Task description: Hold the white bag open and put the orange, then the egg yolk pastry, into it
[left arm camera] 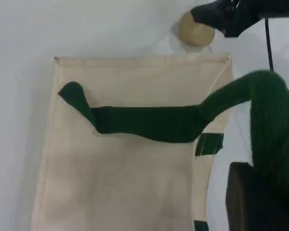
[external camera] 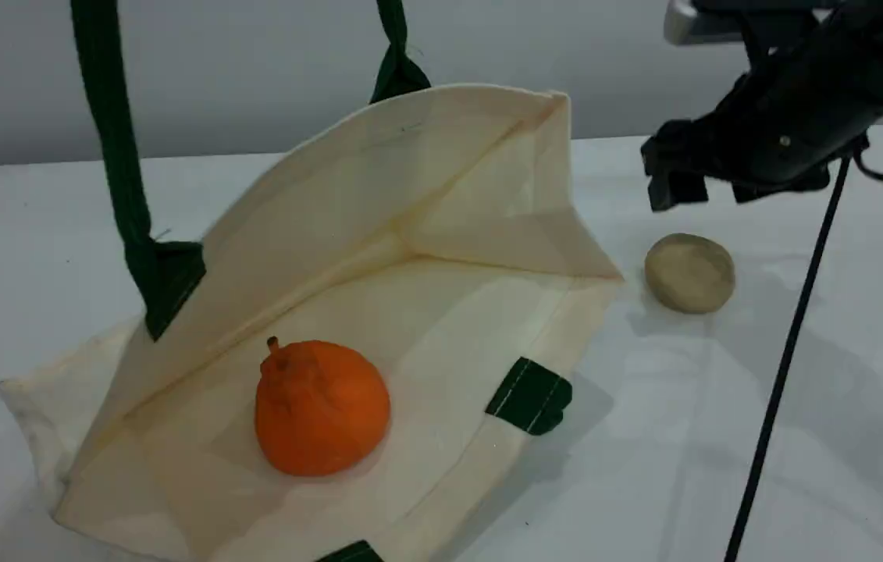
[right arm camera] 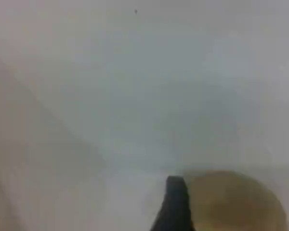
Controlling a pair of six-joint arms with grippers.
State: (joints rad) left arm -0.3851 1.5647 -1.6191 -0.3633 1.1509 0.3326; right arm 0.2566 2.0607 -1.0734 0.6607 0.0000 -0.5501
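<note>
The right gripper (external camera: 710, 191) is hovering with its jaws spread wide and nothing between them, just above the egg yolk pastry (external camera: 689, 273). In the right wrist view one dark fingertip (right arm camera: 176, 207) is showing just left of the blurred pastry (right arm camera: 236, 202); whether it is touching cannot be told. The pastry is resting on the table (external camera: 863, 437), just beside the right edge of the white bag (external camera: 441, 195).

The step in hand appears to be the pickup. It is likely calling for a straight descent with the ball centred between the fingers, a gentle close on what looks like a soft, crumbly surface, and a lift high enough to clear the bag's raised rim. A thin black cable (external camera: 785, 359) is hanging close by and could snag.

The left gripper (left arm camera: 260, 197), out of the scene view, is pinching the green strap handle (external camera: 117, 156) and pulling the bag's mouth open. The orange (external camera: 322, 407) is lying inside the bag, well apart from both grippers.
</note>
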